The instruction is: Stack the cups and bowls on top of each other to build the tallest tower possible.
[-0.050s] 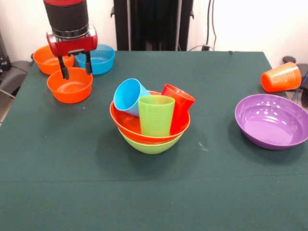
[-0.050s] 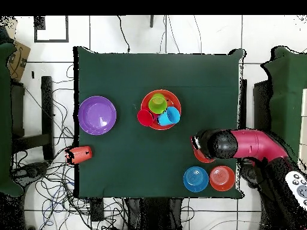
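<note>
Centrally, three cups (blue, green, red) fill stacked bowls.

Dark green cloth covers the desk. Centre stage: a lime green bowl under an orange-red bowl, holding a light blue cup, a lime green cup and a red cup. Purple bowl, orange cup, blue bowl, two orange bowls. Red tool, black fingers.
</note>
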You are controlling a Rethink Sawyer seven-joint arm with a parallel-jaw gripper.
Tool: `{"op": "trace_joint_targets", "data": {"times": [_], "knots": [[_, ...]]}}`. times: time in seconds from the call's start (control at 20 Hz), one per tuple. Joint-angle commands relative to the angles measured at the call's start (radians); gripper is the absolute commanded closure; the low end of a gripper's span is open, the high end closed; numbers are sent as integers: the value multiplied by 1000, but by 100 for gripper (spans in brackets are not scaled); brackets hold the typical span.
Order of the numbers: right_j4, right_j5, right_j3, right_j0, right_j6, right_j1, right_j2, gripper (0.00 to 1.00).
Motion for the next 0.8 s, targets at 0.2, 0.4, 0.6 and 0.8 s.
{"op": "trace_joint_targets", "data": {"times": [0.2, 0.4, 0.6, 0.8], "knots": [[-37, -113, 71, 2, -80, 85, 79, 0], [-44, -124, 73, 15, -65, 89, 71, 0], [-49, -114, 70, 23, -60, 83, 59, 0], [-57, -111, 63, 28, -57, 84, 48, 0]]}}
